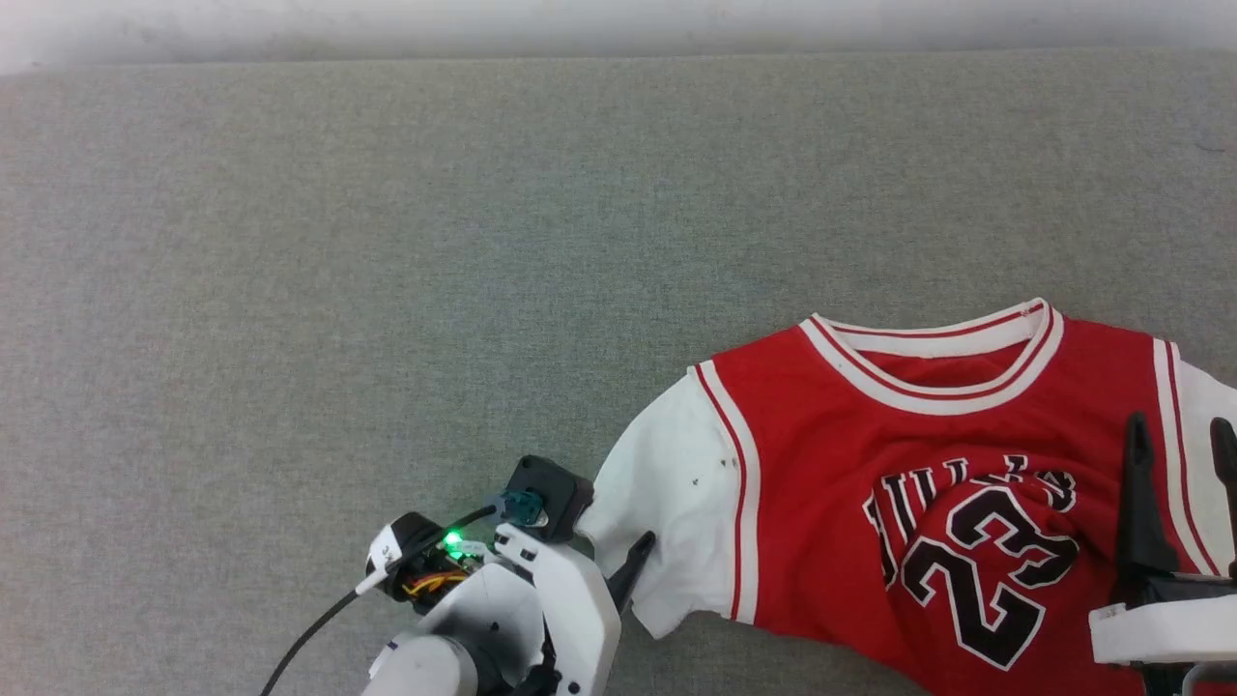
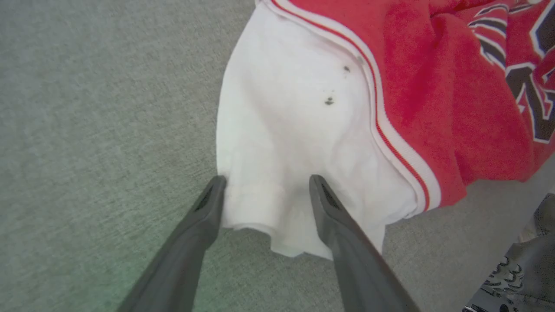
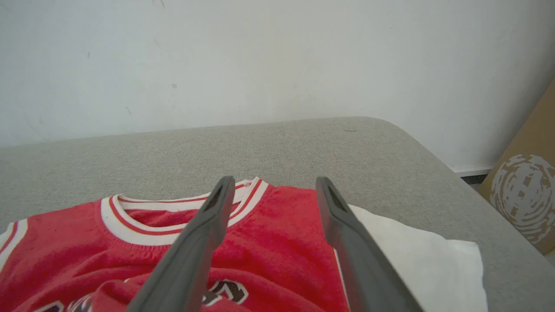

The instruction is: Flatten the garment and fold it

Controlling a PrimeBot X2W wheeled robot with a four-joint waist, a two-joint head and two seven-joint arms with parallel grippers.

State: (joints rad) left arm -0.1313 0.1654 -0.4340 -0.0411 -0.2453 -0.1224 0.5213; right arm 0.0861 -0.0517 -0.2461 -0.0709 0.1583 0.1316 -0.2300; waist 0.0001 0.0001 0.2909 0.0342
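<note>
The garment [image 1: 821, 464], a red jersey with white sleeves, lies front up at the lower right of the grey surface, and its "BULLS 23" print is wrinkled. My left gripper [image 1: 628, 565] is at the hem of the garment's white left sleeve [image 1: 667, 483]. In the left wrist view the left gripper [image 2: 266, 182] is open, its two fingers straddling the sleeve's [image 2: 295, 130] lower edge beside the red body [image 2: 433, 86]. My right gripper [image 1: 1181, 425] is open over the jersey's right shoulder. From the right wrist, the right gripper [image 3: 275, 180] hangs above the garment [image 3: 277, 242], near the collar.
The grey fabric surface [image 1: 387, 242] stretches wide to the left and back, ending at a pale wall. Its rounded right corner [image 3: 390, 130] drops off beside a cardboard box [image 3: 524, 199]. A black cable [image 1: 309, 628] trails from my left wrist. A grey shoe-like shape [image 2: 516, 277] sits below the table edge.
</note>
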